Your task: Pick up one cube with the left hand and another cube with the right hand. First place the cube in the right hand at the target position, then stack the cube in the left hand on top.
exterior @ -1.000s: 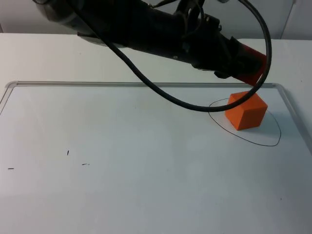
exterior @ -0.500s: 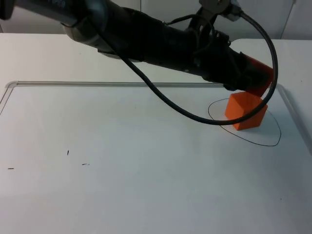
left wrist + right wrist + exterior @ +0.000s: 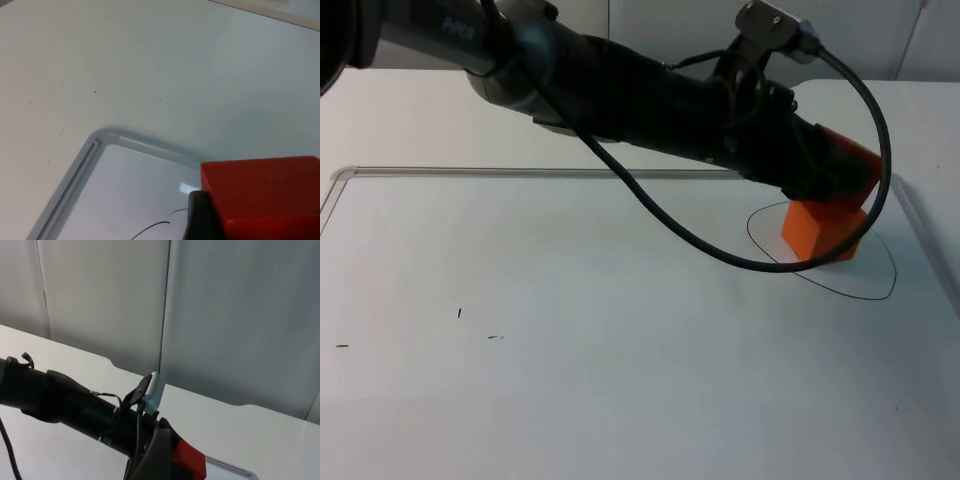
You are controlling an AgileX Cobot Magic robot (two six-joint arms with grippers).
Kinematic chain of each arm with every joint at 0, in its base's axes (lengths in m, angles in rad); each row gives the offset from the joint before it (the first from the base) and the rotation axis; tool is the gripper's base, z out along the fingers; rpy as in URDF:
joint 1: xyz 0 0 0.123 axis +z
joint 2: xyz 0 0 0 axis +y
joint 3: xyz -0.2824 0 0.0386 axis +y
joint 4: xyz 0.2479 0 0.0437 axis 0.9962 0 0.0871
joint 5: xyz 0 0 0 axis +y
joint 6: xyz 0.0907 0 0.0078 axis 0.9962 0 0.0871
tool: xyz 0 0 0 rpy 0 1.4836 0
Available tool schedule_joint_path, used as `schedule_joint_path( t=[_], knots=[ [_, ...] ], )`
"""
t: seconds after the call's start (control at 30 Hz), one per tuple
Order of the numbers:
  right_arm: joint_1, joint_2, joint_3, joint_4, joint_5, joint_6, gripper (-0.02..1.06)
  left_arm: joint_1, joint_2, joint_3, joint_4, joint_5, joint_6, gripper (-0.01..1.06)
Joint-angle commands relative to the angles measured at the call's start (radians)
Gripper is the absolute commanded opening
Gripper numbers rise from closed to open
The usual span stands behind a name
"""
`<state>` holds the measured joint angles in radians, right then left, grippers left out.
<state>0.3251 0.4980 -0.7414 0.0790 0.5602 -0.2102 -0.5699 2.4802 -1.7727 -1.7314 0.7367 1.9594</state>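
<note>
An orange cube (image 3: 817,232) sits inside a hand-drawn black oval (image 3: 865,290) at the right of the whiteboard. My left arm reaches across from the upper left, and my left gripper (image 3: 832,172) is shut on a red cube (image 3: 853,158). It holds that cube just over the orange cube and hides the orange cube's top; I cannot tell whether the two touch. In the left wrist view the red cube (image 3: 260,192) sits beside a black fingertip (image 3: 200,217), with a stroke of the oval (image 3: 150,228) below. The right wrist view looks at the left arm with the red cube (image 3: 190,460) from a distance.
The whiteboard's metal frame (image 3: 520,172) runs along the back and curves down at the right (image 3: 920,215), close to the oval. Small pen marks (image 3: 459,313) dot the board's left part. The grey partition wall (image 3: 100,300) stands behind the table.
My left arm has moved right and down with the red cube. The cube was behind the orange cube's upper edge and now sits low over it.
</note>
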Motion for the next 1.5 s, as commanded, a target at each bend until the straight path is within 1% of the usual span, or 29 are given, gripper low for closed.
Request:
schedule_joint_path(
  t=[0.0,0.3,0.97,1.03,1.07,1.1,1.2,1.23,1.27,1.3,1.33,1.37,1.4,1.47],
  knots=[
    [0.004,-0.004,0.003,-0.003,-0.02,-0.002,0.81,-0.007,0.0,-0.017,-0.013,0.009,0.004,0.0],
    [0.004,-0.004,0.003,-0.005,-0.021,-0.002,0.81,-0.01,0.049,-0.04,-0.013,0.032,-0.014,0.0],
    [0.004,-0.004,0.003,-0.007,-0.026,-0.003,0.81,-0.014,0.055,-0.053,-0.013,0.015,-0.012,0.0],
    [0.004,-0.004,0.003,-0.007,-0.026,-0.003,0.81,-0.015,0.055,-0.053,-0.013,0.015,-0.012,0.01],
    [0.004,-0.004,0.003,-0.007,-0.026,-0.003,0.81,-0.015,0.055,-0.053,-0.013,0.015,-0.012,0.05],
    [0.004,-0.004,0.003,-0.007,-0.026,-0.003,0.81,-0.015,0.055,-0.053,-0.013,0.015,-0.012,0.05],
    [0.004,-0.004,0.003,-0.007,-0.026,-0.003,0.81,-0.015,0.055,-0.053,-0.013,0.005,-0.012,0.22],
    [0.004,-0.004,0.003,-0.007,-0.026,-0.003,0.81,-0.015,0.055,-0.053,-0.013,0.005,-0.012,0.31],
    [0.004,-0.004,0.003,-0.007,-0.026,-0.003,0.81,-0.015,0.055,-0.053,-0.013,0.005,-0.012,0.31],
    [0.004,-0.004,0.003,-0.007,-0.026,-0.003,0.81,-0.015,0.055,-0.053,-0.013,0.002,-0.014,0.43],
    [0.004,-0.004,0.003,-0.007,-0.026,-0.003,0.81,-0.015,0.055,-0.053,-0.013,0.002,-0.019,0.51],
    [0.004,-0.004,0.003,-0.007,-0.026,-0.003,0.81,-0.015,0.055,-0.053,-0.013,0.0,-0.028,0.55],
    [0.004,-0.004,0.003,-0.007,-0.026,-0.003,0.81,-0.015,0.055,-0.053,-0.013,0.0,-0.034,0.6],
    [0.004,-0.004,0.003,-0.007,-0.026,-0.003,0.81,-0.015,0.055,-0.053,-0.013,0.0,-0.043,0.62]
  ],
)
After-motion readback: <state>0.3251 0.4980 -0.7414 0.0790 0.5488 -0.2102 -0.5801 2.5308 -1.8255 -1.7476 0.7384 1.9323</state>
